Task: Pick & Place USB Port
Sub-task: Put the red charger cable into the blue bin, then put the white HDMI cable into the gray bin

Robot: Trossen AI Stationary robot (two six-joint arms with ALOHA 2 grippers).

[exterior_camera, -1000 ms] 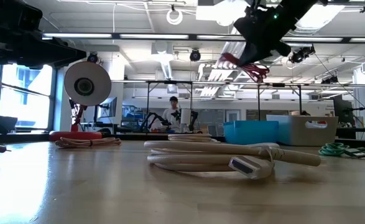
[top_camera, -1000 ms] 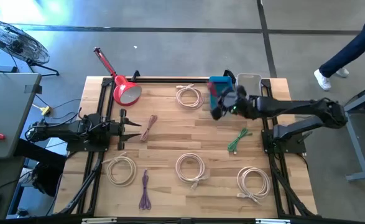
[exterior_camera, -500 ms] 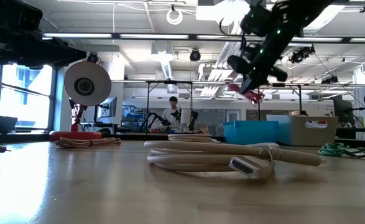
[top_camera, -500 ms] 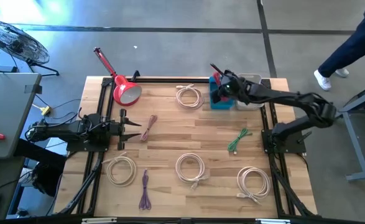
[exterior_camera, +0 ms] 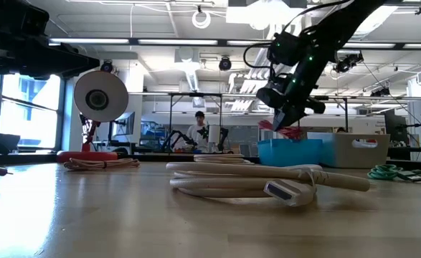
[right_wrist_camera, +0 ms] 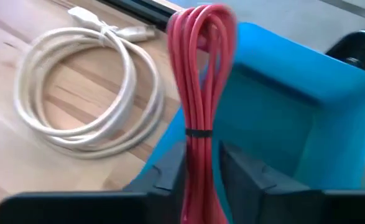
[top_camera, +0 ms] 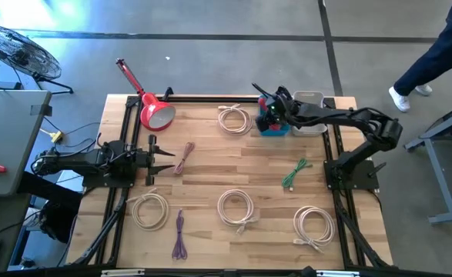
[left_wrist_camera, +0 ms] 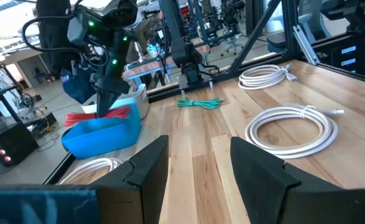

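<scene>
A red cable bundle (right_wrist_camera: 199, 74), tied with a black band, sits between the fingers of my right gripper (top_camera: 271, 112) over the blue bin (top_camera: 276, 128) at the table's far edge. In the low view the bundle (exterior_camera: 285, 131) hangs just above the bin's rim (exterior_camera: 290, 143). My left gripper (top_camera: 161, 159) stands open and level at the table's left side, holding nothing. My right gripper pinches the red bundle between its two fingers, just behind the black tie (right_wrist_camera: 198, 132). The fingers slant down from the table's right side. The bundle runs forward out of the fingers, its looped end (right_wrist_camera: 202, 17) past the bin's rim. Whether it touches the bin, I cannot tell.
A white bin (top_camera: 310, 101) stands beside the blue one. White cable coils (top_camera: 234, 120) (top_camera: 236, 208) (top_camera: 313, 225) (top_camera: 149, 210), a green cable (top_camera: 295, 174), a purple one (top_camera: 179, 235) and a brownish one (top_camera: 184, 158) lie about. A red lamp (top_camera: 155, 112) stands far left.
My right gripper has swung toward the table's far edge and come down, tipping further downward, bringing the red bundle from high above the table to just over the blue bin's rim.
</scene>
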